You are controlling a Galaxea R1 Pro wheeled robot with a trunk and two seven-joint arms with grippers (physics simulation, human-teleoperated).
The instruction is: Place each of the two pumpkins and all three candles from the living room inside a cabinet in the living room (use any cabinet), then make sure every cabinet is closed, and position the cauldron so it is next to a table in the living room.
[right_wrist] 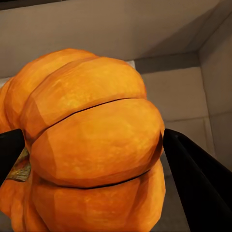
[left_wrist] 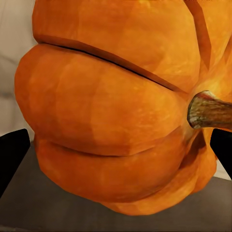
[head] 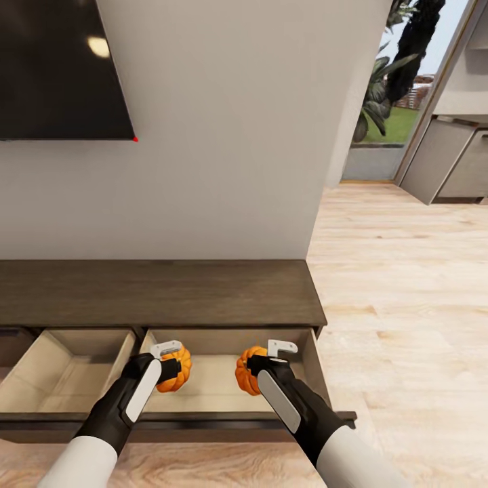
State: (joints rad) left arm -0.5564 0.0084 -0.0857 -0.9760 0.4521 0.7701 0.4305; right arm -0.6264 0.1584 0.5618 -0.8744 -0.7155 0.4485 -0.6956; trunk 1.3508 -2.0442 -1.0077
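Both arms wear white forearm shells, black wrist housings with white oval panels, and grey metal brackets.

The cabinet (head: pixel 163 291) looked like dark-brown wood, matt, with faint grain across its flat top; its open drawers (head: pixel 64 369) were lined in paler, smooth board. Both pumpkins (head: pixel 177 369) (head: pixel 245 371) had a waxy orange skin, smooth with a soft sheen, and the left one's stem (left_wrist: pixel 208 110) looked rough and woody. Each tool (head: pixel 166 359) (head: pixel 274 358) was matt black plastic with glossy white panels. The floor (head: pixel 407 305) was light, grained wood planking. The wall-mounted screen (head: pixel 57 68) was glossy black.
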